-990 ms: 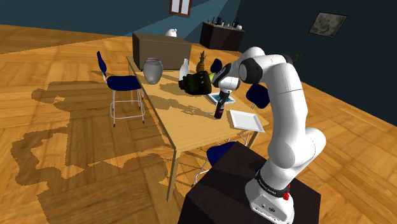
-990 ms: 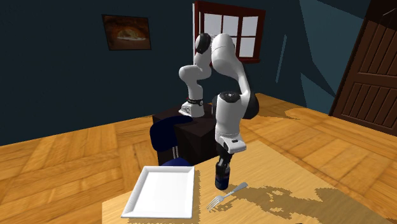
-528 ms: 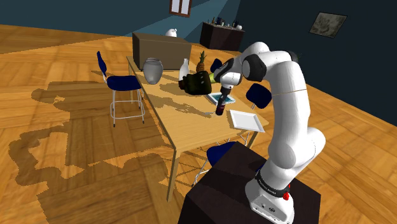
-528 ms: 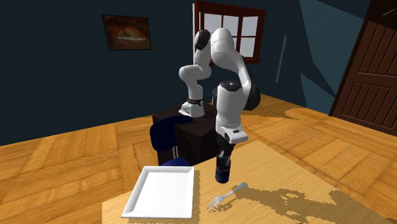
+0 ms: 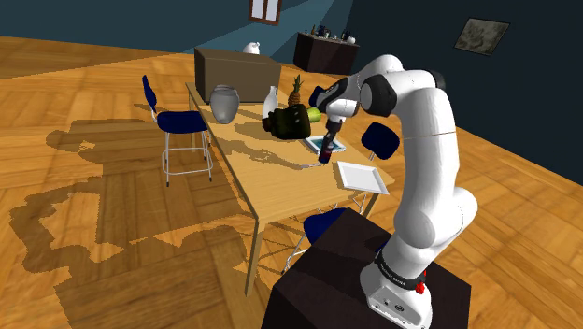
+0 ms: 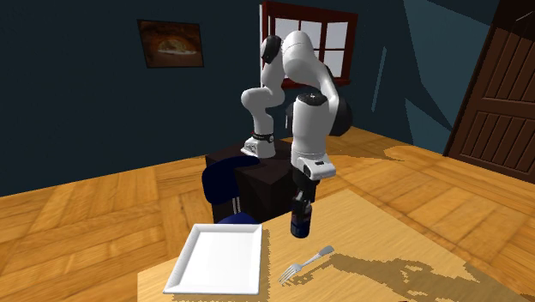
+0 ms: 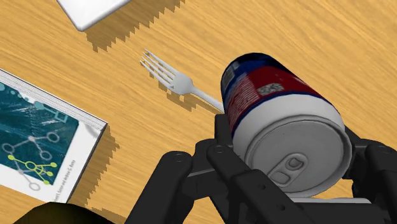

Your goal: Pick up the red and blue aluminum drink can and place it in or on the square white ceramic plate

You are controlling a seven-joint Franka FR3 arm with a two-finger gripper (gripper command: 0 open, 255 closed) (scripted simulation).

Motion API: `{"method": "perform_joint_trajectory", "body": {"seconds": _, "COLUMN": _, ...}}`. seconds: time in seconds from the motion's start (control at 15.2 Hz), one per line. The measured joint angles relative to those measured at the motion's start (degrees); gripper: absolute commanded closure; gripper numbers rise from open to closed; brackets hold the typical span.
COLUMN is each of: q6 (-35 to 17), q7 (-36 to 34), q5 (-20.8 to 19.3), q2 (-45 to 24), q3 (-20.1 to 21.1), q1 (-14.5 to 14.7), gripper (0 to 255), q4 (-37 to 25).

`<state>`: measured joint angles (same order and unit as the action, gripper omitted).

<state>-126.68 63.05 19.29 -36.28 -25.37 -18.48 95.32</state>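
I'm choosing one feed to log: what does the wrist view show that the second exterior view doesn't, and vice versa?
Extra in the wrist view: the can's pull-tab top and a teal-covered book. Extra in the second exterior view: the white arm, a window and a brown door. Shared: the red and blue can clasped in the gripper, the fork, the white plate and the wooden table.

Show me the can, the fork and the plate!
can [image 7: 270, 95], wrist view, on its side.
fork [image 7: 180, 81], wrist view, at the base of its tines.
plate [image 6: 219, 257], second exterior view, on its bare middle.
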Motion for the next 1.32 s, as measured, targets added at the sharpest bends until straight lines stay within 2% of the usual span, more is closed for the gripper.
{"method": "perform_joint_trajectory", "body": {"seconds": 0.2, "q6": 0.22, "q7": 2.26, "q5": -0.13, "q2": 1.07, "q3": -0.65, "q1": -1.59, "gripper": 255, "q4": 0.97}}
{"method": "perform_joint_trajectory", "body": {"seconds": 0.73, "q6": 1.2, "q7": 11.17, "q5": 0.26, "q2": 1.89, "q3": -2.44, "q1": -8.77, "gripper": 255, "q4": 1.31}}
{"method": "perform_joint_trajectory", "body": {"seconds": 1.32, "q6": 5.07, "q7": 20.93, "q5": 1.41, "q2": -1.04, "q3": -3.69, "q1": -18.64, "gripper": 255, "q4": -4.86}}
